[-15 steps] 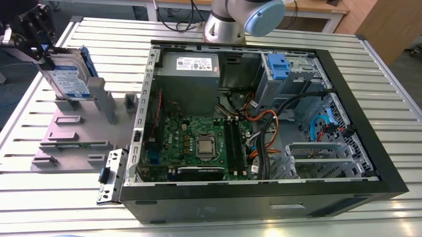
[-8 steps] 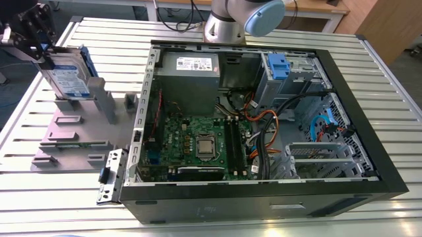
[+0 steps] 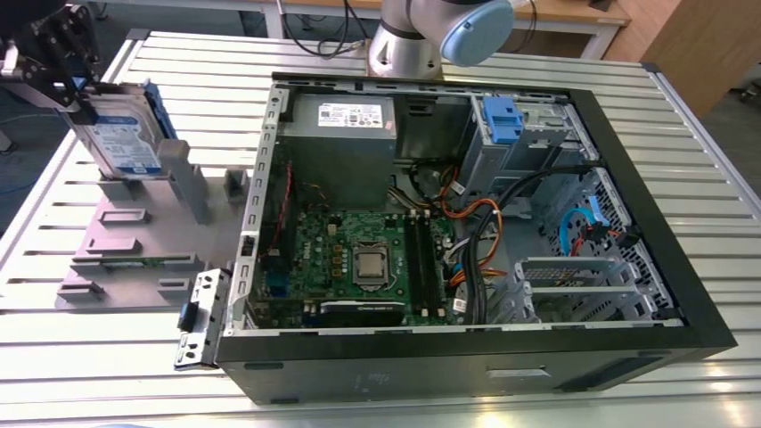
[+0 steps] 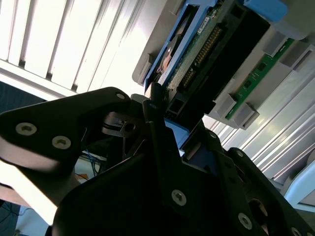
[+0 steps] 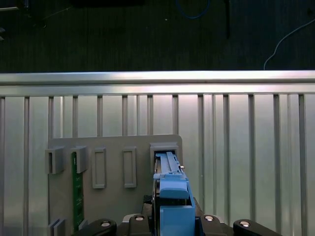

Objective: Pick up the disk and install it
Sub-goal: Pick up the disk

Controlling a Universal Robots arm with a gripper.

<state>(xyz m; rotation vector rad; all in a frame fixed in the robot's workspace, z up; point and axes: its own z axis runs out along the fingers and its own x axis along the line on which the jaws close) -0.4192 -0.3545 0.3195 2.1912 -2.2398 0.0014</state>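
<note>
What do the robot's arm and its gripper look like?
The arm is a smooth silver-grey tube with rounded joints, and one joint carries a light blue cap. The gripper is matte black. It is built from flat, angular plates with rounded corners, fastened by small silver screws that stand out against the dark body.

Looks down on blue-railed disk (image 5: 170,184), edge-on at end slot of grey holder (image 5: 113,147); green circuit board (image 5: 77,191) slotted well apart; ribbed counter (image 5: 246,147) beneath
</note>
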